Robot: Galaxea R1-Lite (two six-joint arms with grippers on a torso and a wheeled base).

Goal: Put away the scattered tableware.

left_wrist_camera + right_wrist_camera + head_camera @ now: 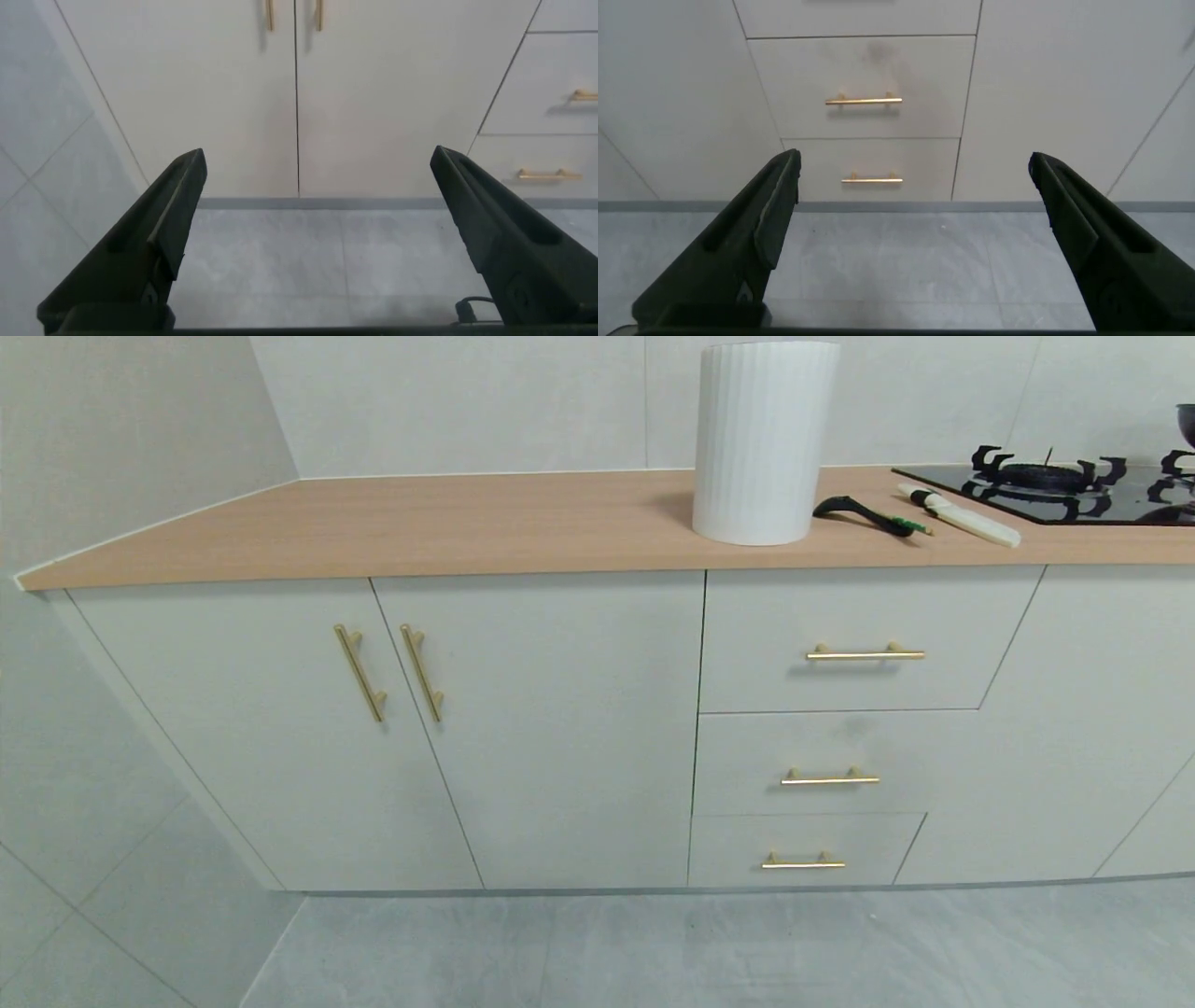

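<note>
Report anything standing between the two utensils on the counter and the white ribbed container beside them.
Nothing visible blocks the black-handled utensil, which lies next to the white ribbed container. The pale utensil lies farther off, with the black one flat between it and the container.

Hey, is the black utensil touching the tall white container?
Cannot tell. In the head view the black utensil ends right beside the white container; any gap is hidden.

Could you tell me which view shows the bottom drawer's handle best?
The right wrist view: the bottom drawer's handle is close and head-on. The head view shows it smaller; the left wrist view, obliquely.
</note>
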